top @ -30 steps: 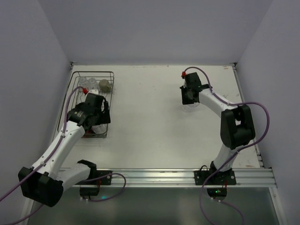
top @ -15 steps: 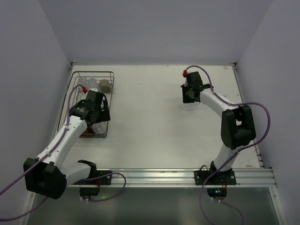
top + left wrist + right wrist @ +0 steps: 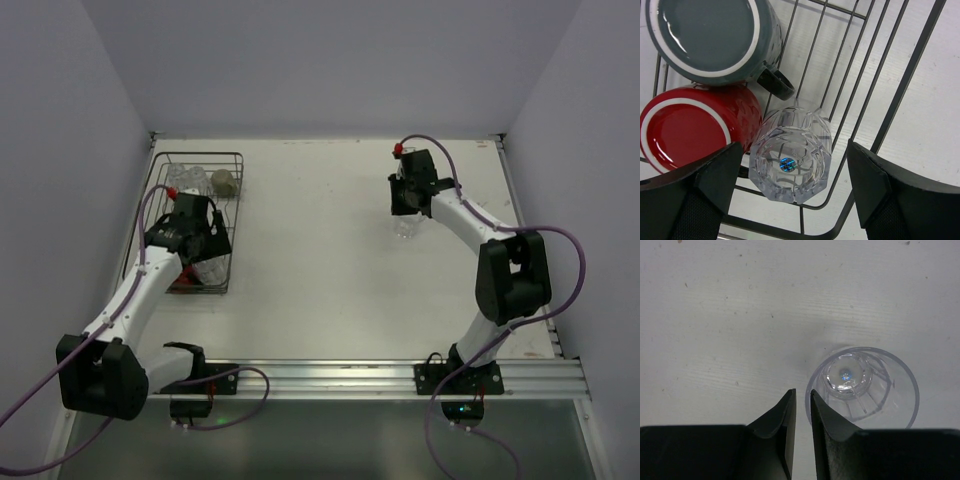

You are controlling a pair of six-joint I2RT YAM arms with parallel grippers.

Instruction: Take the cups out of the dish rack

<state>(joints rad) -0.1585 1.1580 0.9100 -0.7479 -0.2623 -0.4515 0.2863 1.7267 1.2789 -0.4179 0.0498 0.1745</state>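
Top view: the dish rack point(image 3: 238, 200) lies at the upper left of the table point(image 3: 320, 280). At its far end sit a greyish-tan cup point(image 3: 224, 182) and clear tumblers point(image 3: 185, 178). The left gripper point(image 3: 207, 262) hangs over the rack's near end.

Left wrist view: the left gripper's fingers point(image 3: 705, 190) stand wide apart and released. They straddle a faceted clear tumbler point(image 3: 790, 162) that lies in the rack at lower centre. The finger at frame right is clearly apart from the glass, while the one at frame left is just beside it. A red mug point(image 3: 685, 135) touches the tumbler at centre left. A dark green mug point(image 3: 705, 35) sits above it at upper left, its handle pointing toward the tumbler.

Right wrist view: the right gripper point(image 3: 802, 395) shows only a narrow slit between its fingers, with bare table visible through it and nothing gripped. Another clear tumbler point(image 3: 862, 385) stands upright on the table at lower right. Its rim is just beside the finger at frame right; whether they touch cannot be told. In the top view this tumbler stands at upper right, well apart from the rack.
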